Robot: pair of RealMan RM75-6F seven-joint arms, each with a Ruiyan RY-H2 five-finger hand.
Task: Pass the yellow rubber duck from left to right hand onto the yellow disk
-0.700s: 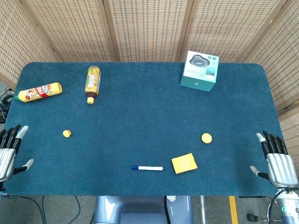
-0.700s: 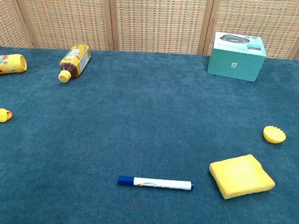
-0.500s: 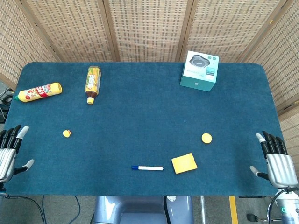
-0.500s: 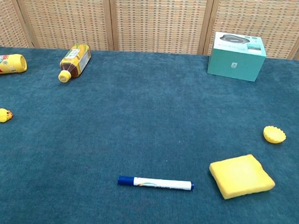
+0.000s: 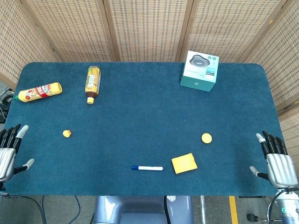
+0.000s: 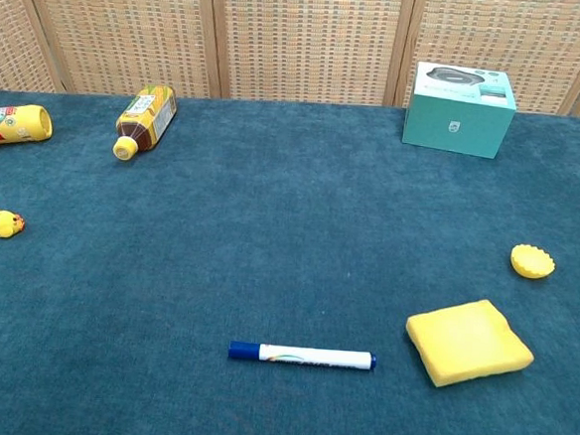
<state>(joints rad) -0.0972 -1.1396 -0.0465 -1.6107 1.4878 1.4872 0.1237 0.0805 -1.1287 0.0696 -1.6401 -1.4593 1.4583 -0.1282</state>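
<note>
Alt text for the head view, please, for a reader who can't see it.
Both hands, left hand and right hand, rest open at the blue table's near corners. The yellow rubber duck sits near the left one; the yellow disk lies toward the right.

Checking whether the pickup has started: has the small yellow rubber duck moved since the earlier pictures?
No. The small yellow rubber duck lies at the same spot on the blue cloth, as far below the tea bottle as before.

Yellow rubber duck [image 5: 67, 133], yellow disk [image 5: 206, 137], yellow sponge [image 5: 183, 163], teal box [image 5: 200, 71], dark blue, perhaps felt, table [image 5: 149, 112].
</note>
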